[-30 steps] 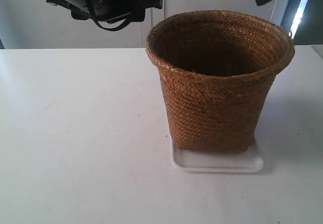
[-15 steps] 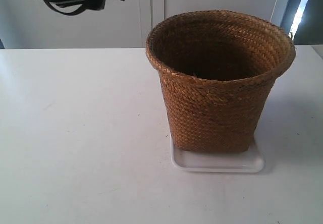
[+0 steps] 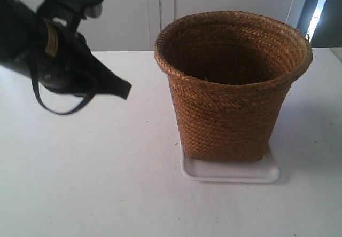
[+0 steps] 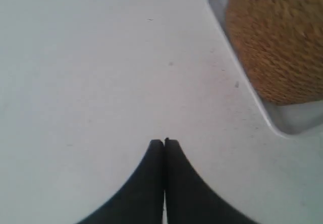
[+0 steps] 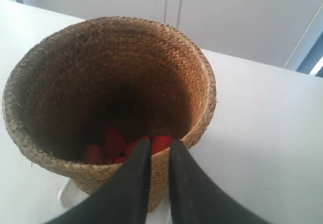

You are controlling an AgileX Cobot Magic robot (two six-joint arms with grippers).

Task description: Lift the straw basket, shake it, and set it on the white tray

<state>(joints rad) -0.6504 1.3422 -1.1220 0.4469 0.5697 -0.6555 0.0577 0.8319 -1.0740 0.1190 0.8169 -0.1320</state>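
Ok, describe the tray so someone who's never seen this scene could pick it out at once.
On the white table, find the tall brown straw basket. The tray lies flat under its base, jutting out a little past it. It is shallow, glossy white with rounded corners, told from the table by its low raised rim.
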